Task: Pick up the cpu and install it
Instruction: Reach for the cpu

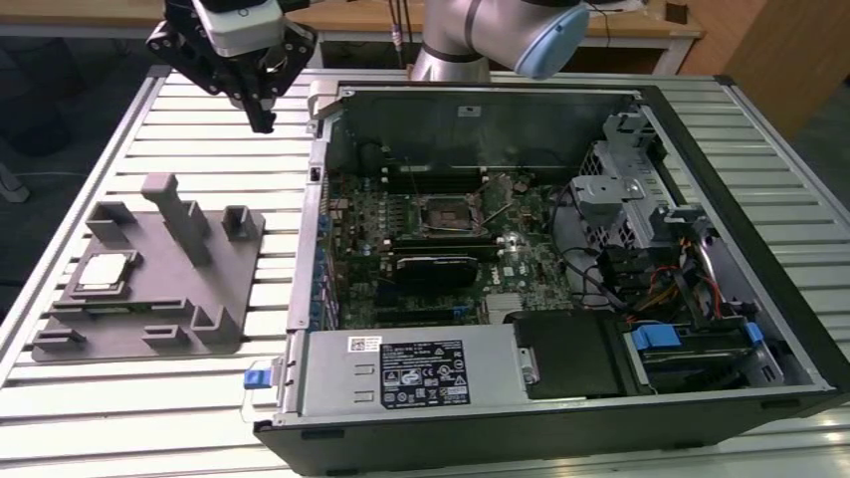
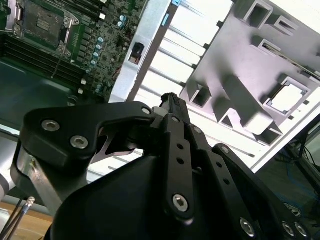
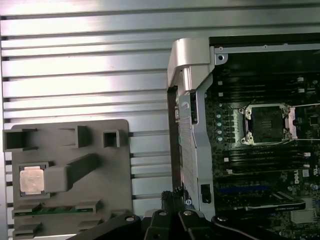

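The cpu is a small silver square chip lying flat in a recess of the grey plastic fixture at the exterior view's left. It also appears in both wrist views. My black gripper hangs high above the slatted table, behind the fixture and beside the case's back left corner. Its fingers are shut together with nothing between them, as the second wrist view also shows. The empty black socket sits open on the motherboard inside the case and is seen in the first wrist view.
The open computer case lies on the slatted metal table, with a power supply, drive cage and cables inside. An upright post rises from the fixture between the cpu and the case.
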{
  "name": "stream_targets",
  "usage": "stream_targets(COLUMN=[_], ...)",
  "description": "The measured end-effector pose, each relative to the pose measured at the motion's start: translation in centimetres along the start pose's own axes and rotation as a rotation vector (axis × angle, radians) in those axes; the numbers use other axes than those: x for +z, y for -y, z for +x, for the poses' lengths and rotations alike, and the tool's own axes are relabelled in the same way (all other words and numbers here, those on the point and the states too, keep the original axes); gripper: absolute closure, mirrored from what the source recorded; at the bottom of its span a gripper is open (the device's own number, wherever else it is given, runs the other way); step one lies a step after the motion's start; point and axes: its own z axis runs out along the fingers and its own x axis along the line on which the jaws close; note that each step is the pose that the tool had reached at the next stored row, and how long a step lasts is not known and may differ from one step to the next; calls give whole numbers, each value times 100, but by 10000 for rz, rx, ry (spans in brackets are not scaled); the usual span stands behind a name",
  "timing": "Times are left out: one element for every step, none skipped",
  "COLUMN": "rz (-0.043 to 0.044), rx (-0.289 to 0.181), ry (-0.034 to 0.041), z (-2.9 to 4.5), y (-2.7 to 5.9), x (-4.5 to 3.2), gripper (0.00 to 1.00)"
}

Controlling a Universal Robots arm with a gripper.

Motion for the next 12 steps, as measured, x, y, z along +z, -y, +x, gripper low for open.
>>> stream_targets(rz=[0,0,0,0,0,0,0,0,0,0,1,0], rx=[0,0,0,0,0,0,-1,0,0,-1,-1,0], ry=[0,0,0,0,0,0,0,0,0,0,0,0], z=[7,13,17,22,27,33,38,43,48,51,55,60], y=[1,1,1,2,2,3,3,3,4,4,4,4], x=[0,-1,-1,-1,-1,-1,-1,-1,-1,-1,-2,-2], gripper=[89,89,89,89,89,89,89,89,89,89,89,89])
